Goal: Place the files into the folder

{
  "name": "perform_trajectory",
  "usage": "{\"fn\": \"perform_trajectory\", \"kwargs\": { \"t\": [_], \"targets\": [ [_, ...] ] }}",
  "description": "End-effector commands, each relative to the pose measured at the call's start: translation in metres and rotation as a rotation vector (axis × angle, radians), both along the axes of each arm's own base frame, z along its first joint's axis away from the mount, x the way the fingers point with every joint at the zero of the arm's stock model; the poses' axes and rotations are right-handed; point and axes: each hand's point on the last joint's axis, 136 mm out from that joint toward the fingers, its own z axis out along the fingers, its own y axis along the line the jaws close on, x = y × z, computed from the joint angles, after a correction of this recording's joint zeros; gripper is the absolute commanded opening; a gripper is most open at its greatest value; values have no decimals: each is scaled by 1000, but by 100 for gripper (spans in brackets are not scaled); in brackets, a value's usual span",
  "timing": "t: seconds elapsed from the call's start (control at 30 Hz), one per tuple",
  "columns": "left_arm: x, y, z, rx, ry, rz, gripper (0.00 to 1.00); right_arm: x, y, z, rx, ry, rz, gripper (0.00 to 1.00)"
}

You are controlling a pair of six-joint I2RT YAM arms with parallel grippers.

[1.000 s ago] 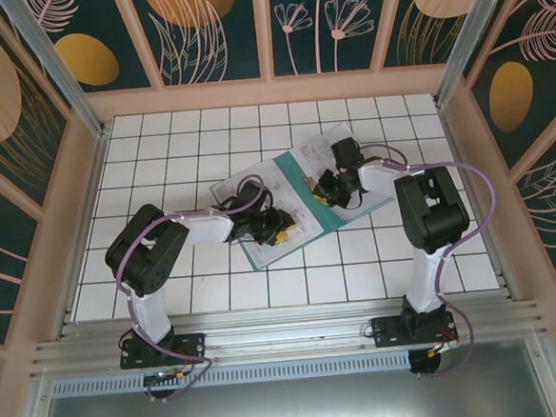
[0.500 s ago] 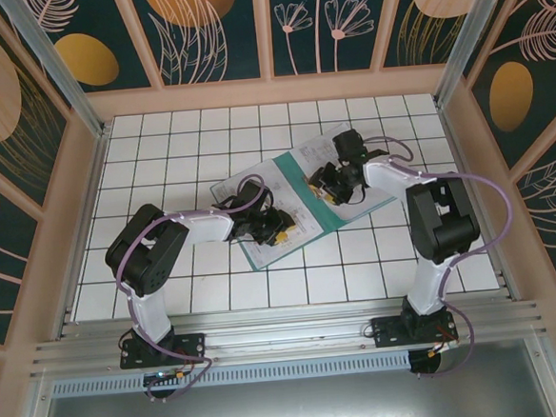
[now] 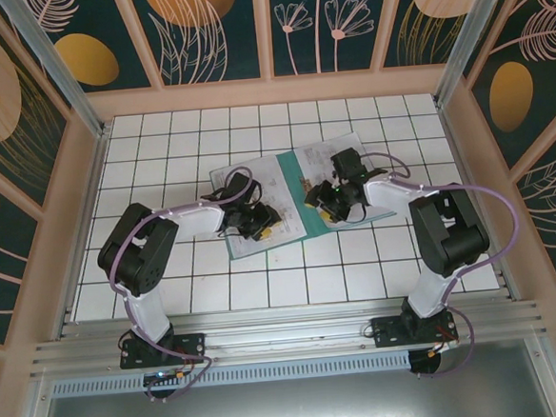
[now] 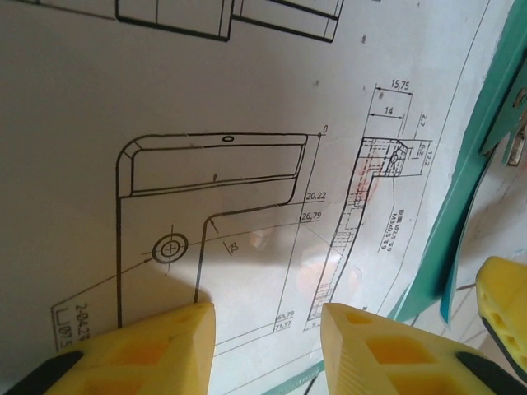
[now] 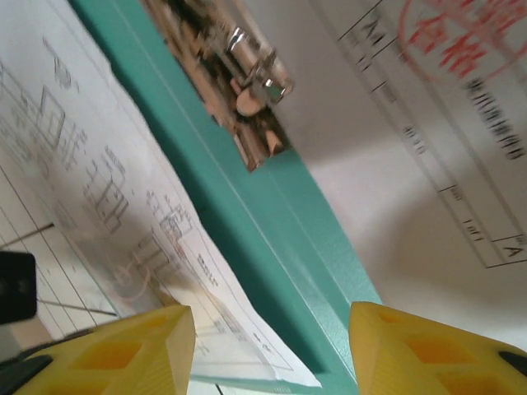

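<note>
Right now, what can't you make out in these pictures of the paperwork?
Red stamp, right wrist view: cut by the top edge, blurred, unreadable.
Metal clip, left wrist view: cut off by the right edge.
Printed sheets, top view: text too small to read.
Green folder, top view: partly hidden under the left gripper and right gripper.

The folder [image 3: 292, 193] lies open and skewed at the middle of the white-gridded table [image 3: 159, 150]. Printed files [image 3: 267, 181] cover both halves. The left gripper [image 3: 260, 219] is low over the left-hand sheets. The right gripper [image 3: 327, 197] is beside the spine.
</note>
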Motion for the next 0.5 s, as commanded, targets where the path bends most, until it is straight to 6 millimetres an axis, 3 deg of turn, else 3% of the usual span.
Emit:
{"fn": "perform_trajectory", "kwargs": {
  "t": [0.0,0.1,0.3,0.47],
  "targets": [
    [-2,16,-3,97,5,-16,42,-6,12,-7,14,-2,43,53],
    [3,17,6,108,-16,-16,45,-8,13,-16,0,13,44,52],
    [15,20,44,116,-106,-6,59,-13,7,-35,-45,35,59,52],
    [10,36,62,125,-137,24,67,-21,3,-47,-53,58,58,53]
  ]
}}
